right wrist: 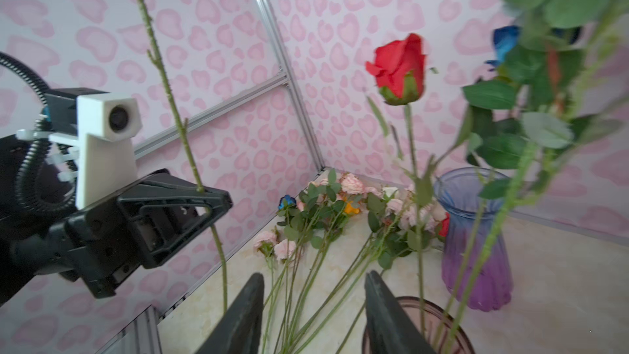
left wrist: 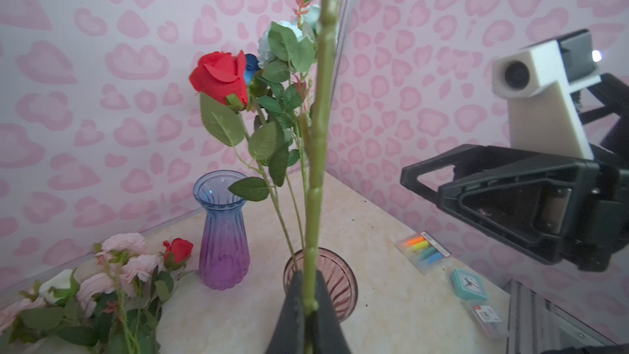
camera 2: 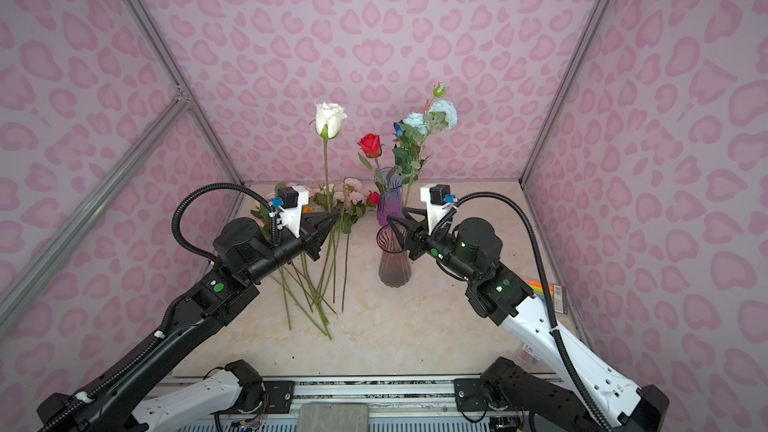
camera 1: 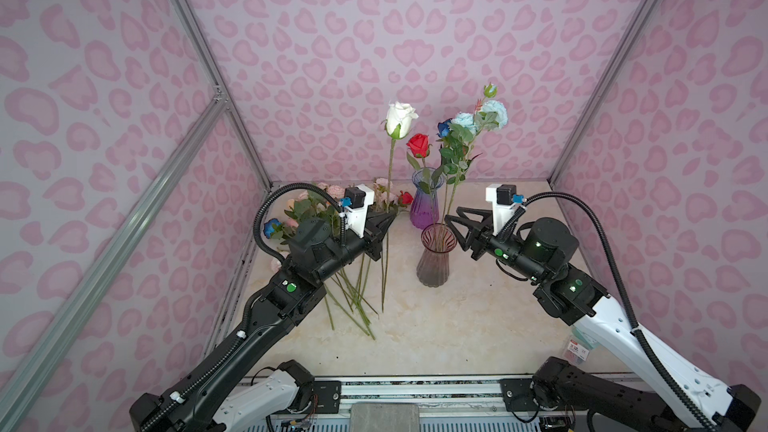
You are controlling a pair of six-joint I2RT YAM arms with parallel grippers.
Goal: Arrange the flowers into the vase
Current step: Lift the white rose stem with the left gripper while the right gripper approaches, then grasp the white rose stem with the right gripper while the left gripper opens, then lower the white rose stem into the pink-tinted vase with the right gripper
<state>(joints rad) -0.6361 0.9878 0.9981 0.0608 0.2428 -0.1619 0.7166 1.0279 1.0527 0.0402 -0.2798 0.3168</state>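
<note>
The marble counter (camera 1: 457, 326) carries a heap of loose flowers (camera 1: 305, 206), lying under and behind the left tool (camera 1: 390, 218). A ribbed pink vase (camera 1: 433, 268) stands just below the tips of the right tool (camera 1: 452, 214) and holds a pale blue spray (camera 1: 490, 114) and a red rose (camera 1: 417, 145). A blue-purple vase (camera 1: 424, 211) stands just beyond those tips. The left tool is clamped on the stem of a white rose (camera 1: 400, 118), held upright with its head high above. The right tool's jaws stand apart, gripping nothing
</note>
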